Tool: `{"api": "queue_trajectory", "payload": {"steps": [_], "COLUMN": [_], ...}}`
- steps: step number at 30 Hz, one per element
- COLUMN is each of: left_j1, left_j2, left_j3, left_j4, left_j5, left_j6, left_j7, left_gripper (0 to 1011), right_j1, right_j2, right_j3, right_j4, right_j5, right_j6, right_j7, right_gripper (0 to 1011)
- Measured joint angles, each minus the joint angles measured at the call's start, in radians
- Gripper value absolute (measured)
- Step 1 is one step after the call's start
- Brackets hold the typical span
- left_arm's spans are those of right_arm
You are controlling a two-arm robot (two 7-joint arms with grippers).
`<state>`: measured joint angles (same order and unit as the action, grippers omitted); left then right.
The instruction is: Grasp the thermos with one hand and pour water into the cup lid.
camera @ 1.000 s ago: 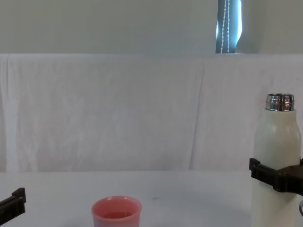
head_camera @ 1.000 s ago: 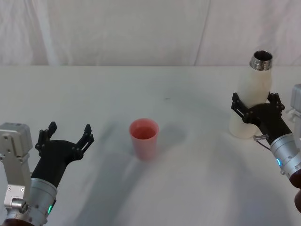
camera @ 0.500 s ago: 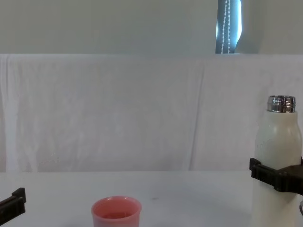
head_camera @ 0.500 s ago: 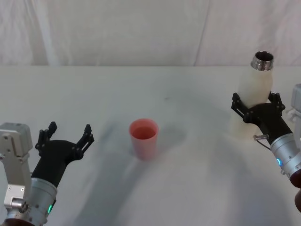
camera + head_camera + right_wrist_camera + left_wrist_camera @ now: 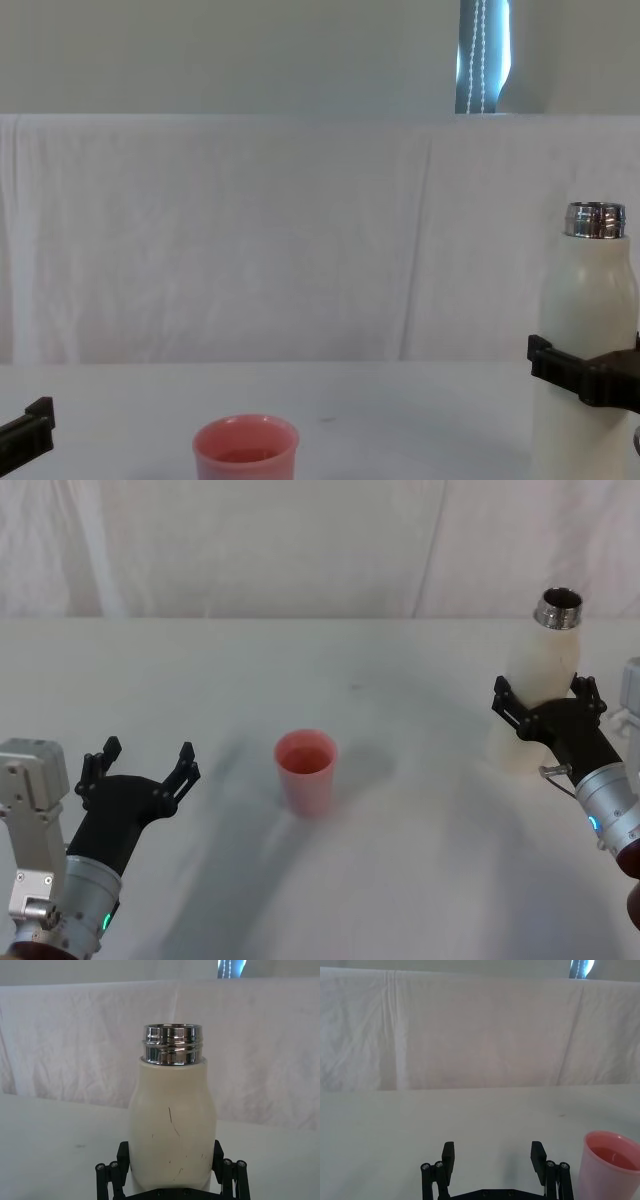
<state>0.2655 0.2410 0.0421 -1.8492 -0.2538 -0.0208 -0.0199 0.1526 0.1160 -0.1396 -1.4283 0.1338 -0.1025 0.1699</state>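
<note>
Right end effector (image 5: 545, 709) clamped on the upright thermos (image 5: 532, 688) near the surface's right edge. Cup lid (image 5: 306, 772) mid-surface, well apart, toward the left. Left end effector (image 5: 139, 769) spread, idle, front-left.

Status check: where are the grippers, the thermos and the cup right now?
Right gripper clamped round upright thermos, far right. Left gripper open, idle, near left. Cup lid mid-table, path to it free.

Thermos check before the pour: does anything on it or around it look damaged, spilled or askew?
Only thin dark scratches on the thermos body above the right hand. It stands upright, uncapped; the cup lid is upright, with no spill visible. The left hand is open and idle.
</note>
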Motion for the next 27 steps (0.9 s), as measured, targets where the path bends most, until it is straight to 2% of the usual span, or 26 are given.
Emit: {"api": "queue_trajectory", "payload": {"steps": [27], "left_j1": [0.000], "left_j2": [0.000], "left_j3": [0.000], "left_j4": [0.000], "left_j5": [0.000], "left_j6": [0.000], "left_j7": [0.000], "left_gripper": [1001], "right_j1": [-0.028], "right_j2": [0.008], "right_j3": [0.007], "right_j4": [-0.025], "right_j5": [0.004], "right_j6": [0.004], "right_j7": [-0.001], "right_gripper": [1003]}}
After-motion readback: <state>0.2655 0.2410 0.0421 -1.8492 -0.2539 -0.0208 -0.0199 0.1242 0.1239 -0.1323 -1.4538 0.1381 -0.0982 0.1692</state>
